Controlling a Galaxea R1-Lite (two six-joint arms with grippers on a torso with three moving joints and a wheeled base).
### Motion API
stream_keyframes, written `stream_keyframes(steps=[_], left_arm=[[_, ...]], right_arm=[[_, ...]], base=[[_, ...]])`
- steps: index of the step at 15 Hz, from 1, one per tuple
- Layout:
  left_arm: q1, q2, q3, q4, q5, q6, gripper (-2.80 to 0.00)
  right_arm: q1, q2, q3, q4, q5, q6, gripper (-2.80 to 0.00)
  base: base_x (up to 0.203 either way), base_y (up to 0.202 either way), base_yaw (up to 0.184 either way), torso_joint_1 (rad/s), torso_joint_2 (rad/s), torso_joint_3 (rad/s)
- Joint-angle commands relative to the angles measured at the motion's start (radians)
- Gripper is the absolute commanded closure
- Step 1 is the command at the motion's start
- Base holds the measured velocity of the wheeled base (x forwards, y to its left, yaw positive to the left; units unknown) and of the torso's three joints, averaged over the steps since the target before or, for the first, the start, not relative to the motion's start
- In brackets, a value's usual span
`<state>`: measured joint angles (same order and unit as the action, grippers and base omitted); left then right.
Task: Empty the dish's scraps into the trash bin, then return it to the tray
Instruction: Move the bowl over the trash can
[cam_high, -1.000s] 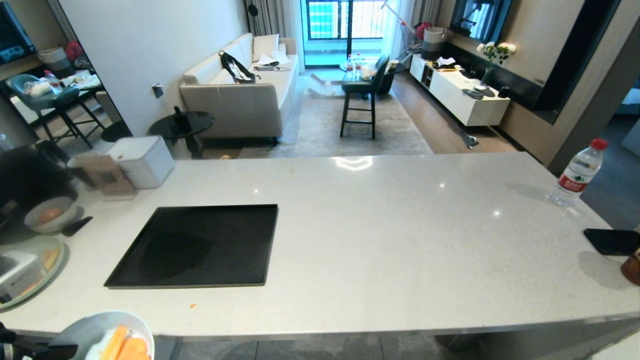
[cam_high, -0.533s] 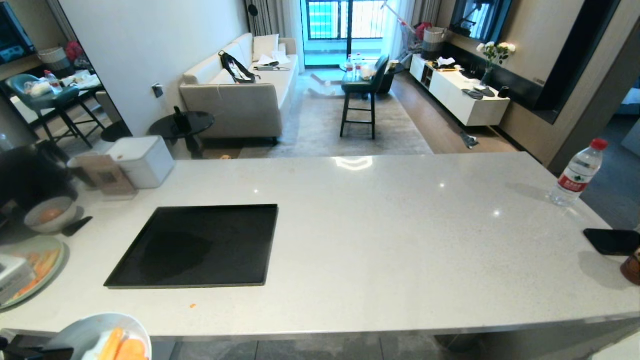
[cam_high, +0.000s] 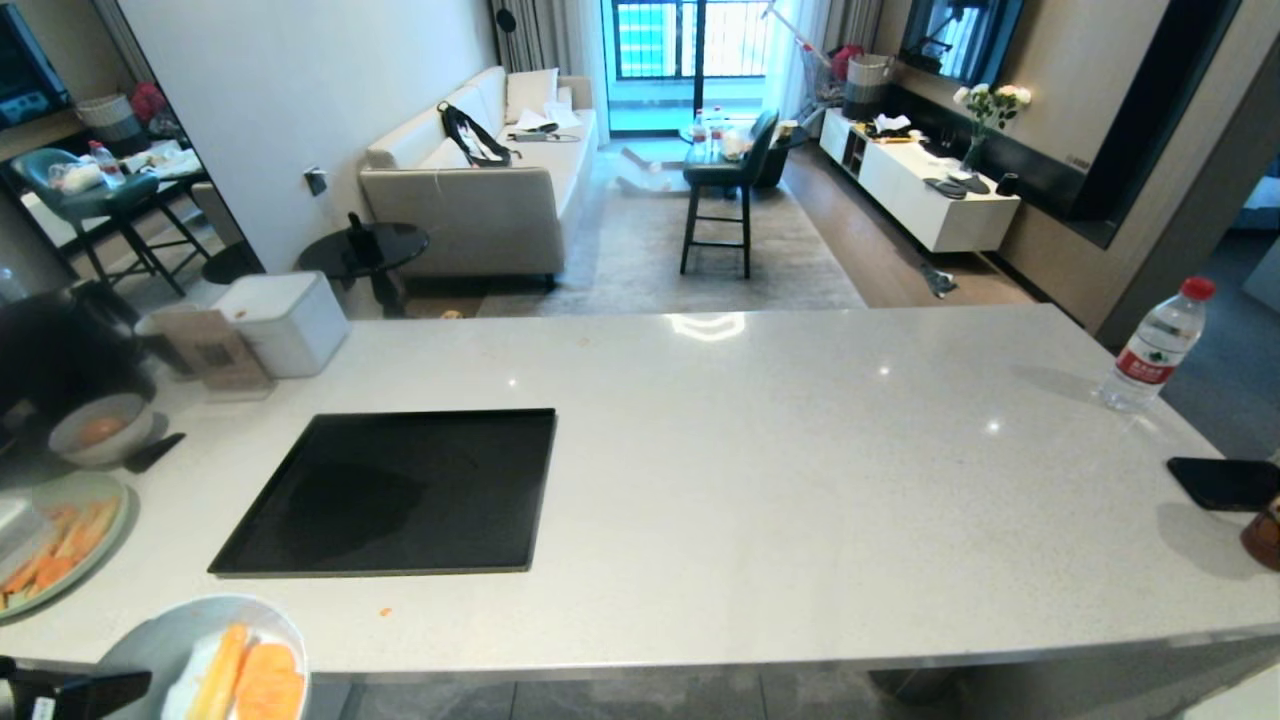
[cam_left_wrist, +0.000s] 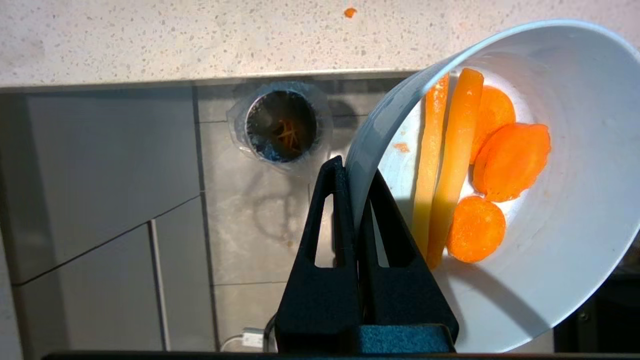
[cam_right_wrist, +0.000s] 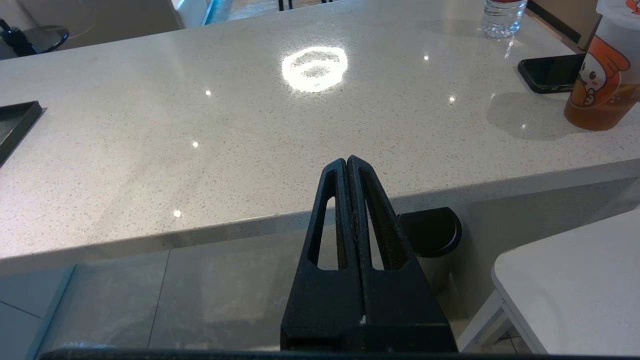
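Beyond the counter (cam_high: 760, 470) edge, the dish (cam_left_wrist: 530, 200) hangs tilted, scraps (cam_left_wrist: 475, 165) inside, its rim pinched tight by the left gripper (cam_left_wrist: 356, 172). Carry it squarely over the bin (cam_left_wrist: 281, 125) on the floor below before tipping further. The right gripper (cam_right_wrist: 348, 162) sits closed, empty.

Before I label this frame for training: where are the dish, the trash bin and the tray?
dish (cam_left_wrist: 575, 210), left wrist view, inner wall.
trash bin (cam_left_wrist: 282, 125), left wrist view, open mouth.
tray (cam_high: 400, 490), head view, flat black bottom.
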<state>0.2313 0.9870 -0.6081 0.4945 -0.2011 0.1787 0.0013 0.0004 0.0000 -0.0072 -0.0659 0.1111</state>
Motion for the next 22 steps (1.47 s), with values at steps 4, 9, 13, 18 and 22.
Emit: stream_keyframes(steps=[4, 9, 13, 18, 22], left_arm=[[0.0, -0.001, 0.011, 0.001, -0.001, -0.008, 0.0], [0.0, -0.025, 0.021, 0.004, -0.001, -0.012, 0.0], [-0.001, -0.036, 0.039, 0.004, 0.003, -0.013, 0.0], [-0.001, -0.036, 0.042, 0.004, 0.003, -0.012, 0.0], [-0.001, -0.038, 0.042, 0.004, 0.006, -0.012, 0.0]], right_arm=[[0.0, 0.0, 0.0, 0.0, 0.0, 0.001, 0.0], [0.0, 0.0, 0.0, 0.0, 0.0, 0.001, 0.0], [0.0, 0.0, 0.0, 0.0, 0.0, 0.001, 0.0], [0.0, 0.0, 0.0, 0.0, 0.0, 0.001, 0.0], [0.0, 0.0, 0.0, 0.0, 0.0, 0.001, 0.0]], base=[[0.0, 0.0, 0.0, 0.0, 0.0, 0.0], [0.0, 0.0, 0.0, 0.0, 0.0, 0.0], [-0.024, 0.0, 0.0, 0.004, 0.0, 0.002], [-0.19, 0.0, 0.0, -0.005, 0.0, 0.001], [-0.194, 0.0, 0.0, 0.004, 0.0, 0.002]])
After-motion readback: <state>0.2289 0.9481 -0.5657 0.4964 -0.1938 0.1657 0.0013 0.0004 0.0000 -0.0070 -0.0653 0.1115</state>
